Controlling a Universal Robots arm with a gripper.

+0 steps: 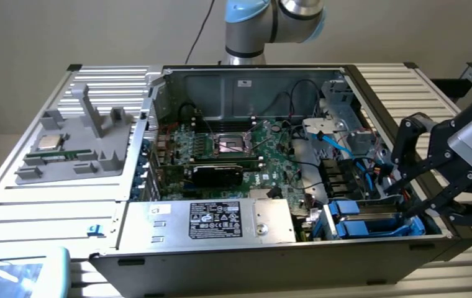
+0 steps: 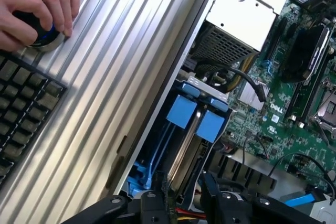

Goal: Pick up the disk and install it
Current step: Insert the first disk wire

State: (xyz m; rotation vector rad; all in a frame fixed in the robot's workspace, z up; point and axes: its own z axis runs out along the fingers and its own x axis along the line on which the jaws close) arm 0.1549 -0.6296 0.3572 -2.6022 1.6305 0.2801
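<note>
The disk (image 1: 369, 225), a metal drive in a bright blue carrier, sits low in the drive bay at the near corner of the open computer case (image 1: 245, 81), on the exterior view's right. My gripper (image 1: 406, 205) reaches down onto its outer end. In the wrist view the disk's blue carrier (image 2: 184, 113) runs edge-on from between the black fingers (image 2: 152, 205), beside a second blue carrier (image 2: 211, 125). The gripper (image 2: 184, 205) straddles the disk's end, with its jaws partly closed around it.
A silver power supply (image 1: 219, 220) with a black label lies beside the bay. Cables (image 1: 335, 139) cross above the motherboard (image 1: 236, 146). A grey tray (image 1: 70, 149) with a small square chip (image 1: 49, 141) sits left of the case. A person's hand (image 2: 31, 3) rests near a keyboard (image 2: 21, 108).
</note>
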